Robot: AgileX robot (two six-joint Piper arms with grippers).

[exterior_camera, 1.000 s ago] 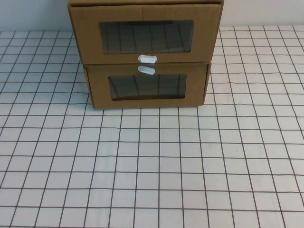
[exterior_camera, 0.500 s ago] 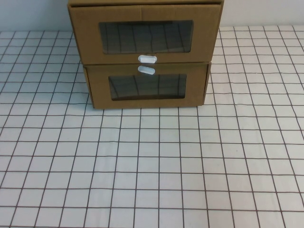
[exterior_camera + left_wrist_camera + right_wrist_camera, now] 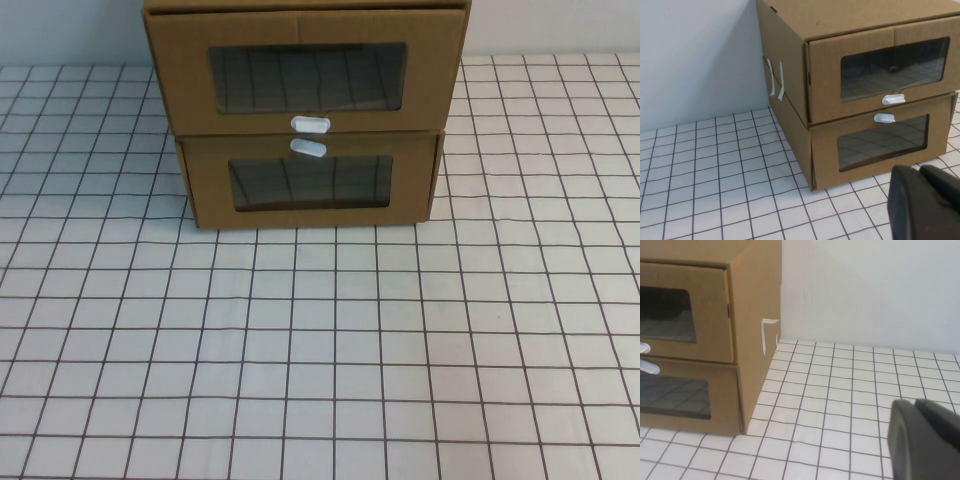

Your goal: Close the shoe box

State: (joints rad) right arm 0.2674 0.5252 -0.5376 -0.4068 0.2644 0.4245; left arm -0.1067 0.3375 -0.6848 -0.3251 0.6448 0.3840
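Note:
The shoe box is the upper of two stacked brown cardboard boxes at the table's far edge. It has a clear window with a white oval tab below it. In the left wrist view its drawer front sits close to the shell's edge. My left gripper is shut and empty, low over the table in front of the stack towards its left. My right gripper is shut and empty too, off the stack's right side. Neither gripper shows in the high view.
The lower cardboard box carries its white tab above its window. White tape strips mark the stack's left side. A white gridded cloth covers the table, and a pale wall stands behind the stack.

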